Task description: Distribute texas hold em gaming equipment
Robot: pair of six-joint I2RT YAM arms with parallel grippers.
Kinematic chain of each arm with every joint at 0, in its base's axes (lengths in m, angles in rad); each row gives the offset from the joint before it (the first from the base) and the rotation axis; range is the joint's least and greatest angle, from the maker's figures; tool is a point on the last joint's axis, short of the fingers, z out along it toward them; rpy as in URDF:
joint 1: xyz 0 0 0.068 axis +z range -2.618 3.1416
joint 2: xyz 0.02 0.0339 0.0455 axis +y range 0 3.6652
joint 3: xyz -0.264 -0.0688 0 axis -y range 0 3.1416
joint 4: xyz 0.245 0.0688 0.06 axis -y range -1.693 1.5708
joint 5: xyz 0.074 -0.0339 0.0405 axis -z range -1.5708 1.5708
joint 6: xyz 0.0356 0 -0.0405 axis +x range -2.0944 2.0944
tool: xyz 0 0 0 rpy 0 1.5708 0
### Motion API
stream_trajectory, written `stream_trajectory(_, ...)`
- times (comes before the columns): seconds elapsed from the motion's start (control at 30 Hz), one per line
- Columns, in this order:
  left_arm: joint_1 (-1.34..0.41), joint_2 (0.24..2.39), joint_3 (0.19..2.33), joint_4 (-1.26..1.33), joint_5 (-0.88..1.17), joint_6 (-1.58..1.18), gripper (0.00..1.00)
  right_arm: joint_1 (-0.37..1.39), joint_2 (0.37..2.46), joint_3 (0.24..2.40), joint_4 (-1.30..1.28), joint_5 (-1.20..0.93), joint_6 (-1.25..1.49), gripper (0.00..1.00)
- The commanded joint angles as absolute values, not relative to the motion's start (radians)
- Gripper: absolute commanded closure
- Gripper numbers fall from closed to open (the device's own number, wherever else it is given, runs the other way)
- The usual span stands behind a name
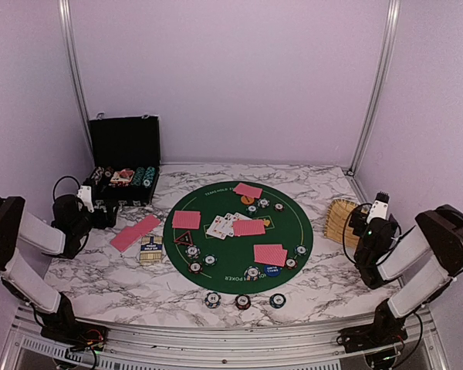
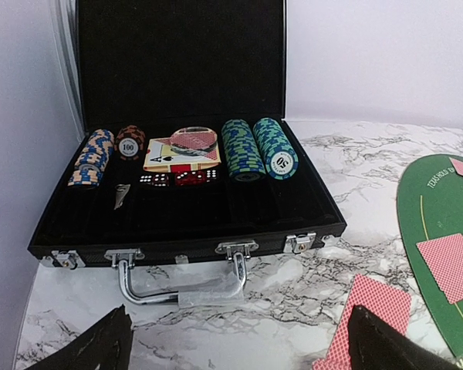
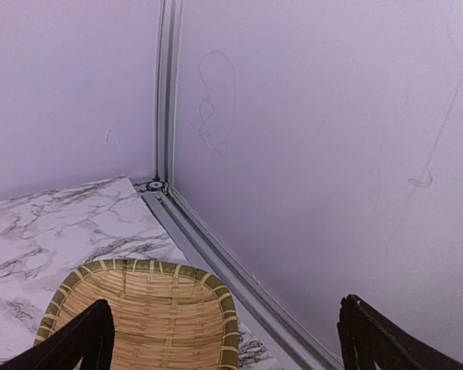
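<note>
Poker gear laid out on a marble worktop (image 1: 100, 285), seen from above. We see a round green mat (image 1: 289, 227) in the middle with four small piles of red-backed cards (image 1: 249, 227) spaced around it, a fan of face-up cards (image 1: 224, 225) at its centre, and chips (image 1: 193, 250) dotted near the piles. We read this as seats being dealt: a hand and some chips per player, shared cards in the middle. A blue disc (image 1: 272, 270) sits just beside the near pile and a small triangle (image 1: 184, 237) near the mat's left edge, probably marking roles. Three more chips lie in a row off the mat, near the front edge; a spread of cards (image 1: 135, 233) and a card box (image 1: 150, 249) lie left of the mat. These look still to be handed out.

The left fingers (image 1: 92, 206) hang in front of the open black case (image 1: 123, 142), spread wide and holding nothing, likely lined up on the chip stacks (image 2: 255, 150) inside. The right fingers (image 1: 380, 202) are also wide apart and empty, just beside a woven basket (image 1: 342, 220) at the right.

We cannot count the cards in any pile or read chip values from above. Both wrist views crop the fingers at the bottom edge, and the right one shows only part of the basket and bare wall.
</note>
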State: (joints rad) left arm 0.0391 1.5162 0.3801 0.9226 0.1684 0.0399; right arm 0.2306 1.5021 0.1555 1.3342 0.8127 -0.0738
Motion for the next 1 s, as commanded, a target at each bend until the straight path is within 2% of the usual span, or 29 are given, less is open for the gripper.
stream_trajectory(0.0,0.045,1.510,0.250,1.233,0.129,0.023,0.01,0.218,1.569,0.130,1.624,0.678,-0.150,0.01)
stream_trajectory(0.03,0.045,1.542,0.217,1.350,0.143,0.018,0.01,0.218,1.582,0.118,1.654,0.631,-0.167,0.01)
stream_trajectory(0.23,0.038,1.532,0.240,1.277,0.146,0.037,0.01,0.218,1.629,0.062,1.804,0.541,-0.197,0.01)
stream_trajectory(0.43,0.038,1.530,0.238,1.278,0.144,0.035,0.01,0.178,1.690,0.073,1.826,0.416,-0.197,0.01)
stream_trajectory(0.5,0.038,1.528,0.236,1.281,0.143,0.035,0.01,0.180,1.666,0.103,1.753,0.440,-0.182,0.01)
stream_trajectory(0.6,0.037,1.531,0.236,1.282,0.143,0.035,0.01,0.140,1.633,0.208,1.481,0.467,-0.108,0.01)
stream_trajectory(0.63,0.037,1.530,0.236,1.282,0.143,0.034,0.01,0.100,1.615,0.230,1.397,0.419,-0.066,0.01)
stream_trajectory(0.7,0.038,1.530,0.236,1.282,0.143,0.034,0.01,0.052,1.598,0.224,1.380,0.356,-0.028,0.01)
stream_trajectory(0.97,0.038,1.530,0.236,1.282,0.141,0.035,0.01,0.062,1.602,0.216,1.413,0.363,-0.046,0.01)
